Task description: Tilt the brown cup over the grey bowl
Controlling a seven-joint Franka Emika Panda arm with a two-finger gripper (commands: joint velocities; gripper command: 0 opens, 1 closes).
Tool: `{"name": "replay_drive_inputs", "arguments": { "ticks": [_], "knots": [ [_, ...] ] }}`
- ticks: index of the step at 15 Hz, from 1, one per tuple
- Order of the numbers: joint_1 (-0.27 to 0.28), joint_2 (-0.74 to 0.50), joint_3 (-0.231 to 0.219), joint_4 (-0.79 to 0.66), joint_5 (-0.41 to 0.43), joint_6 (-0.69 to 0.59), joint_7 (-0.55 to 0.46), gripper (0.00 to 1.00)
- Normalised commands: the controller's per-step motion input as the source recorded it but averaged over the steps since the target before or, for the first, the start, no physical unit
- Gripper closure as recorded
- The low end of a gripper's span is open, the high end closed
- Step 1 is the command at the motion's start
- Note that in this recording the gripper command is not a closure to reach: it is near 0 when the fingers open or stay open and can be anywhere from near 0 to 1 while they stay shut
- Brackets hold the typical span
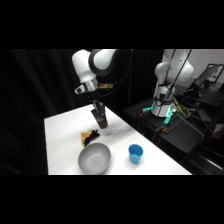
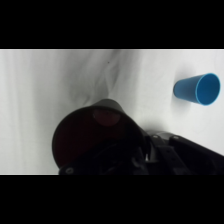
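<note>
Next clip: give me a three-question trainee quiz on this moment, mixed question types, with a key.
1. True or false: the small dark brown tapered plastic cup stands on the white table.
2. Multiple choice: where does the bright blue plastic cup sit relative to the wide round light-grey bowl in the side view? A) left of it B) right of it C) inside it
3. Fill in: the small yellow-black object lies on the table just behind the ____.

Key
1. False; the gripper holds it in the air, above and behind the bowl.
2. B
3. grey bowl
</note>
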Motion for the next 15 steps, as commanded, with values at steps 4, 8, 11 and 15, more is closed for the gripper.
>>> {"name": "replay_drive_inputs", "arguments": {
  "ticks": [4, 8, 11, 15],
  "knots": [
    [0.121, -0.25, -0.010, -0.43, -0.254, 0.46, 0.30, 0.18],
    [0.108, -0.17, -0.006, -0.39, -0.225, 0.54, 0.34, 0.20],
    [0.075, -0.15, -0.027, -0.25, -0.231, 0.32, 0.32, 0.00],
    [0.063, -0.16, -0.039, -0.15, -0.200, 0.14, 0.28, 0.00]
  ]
}}
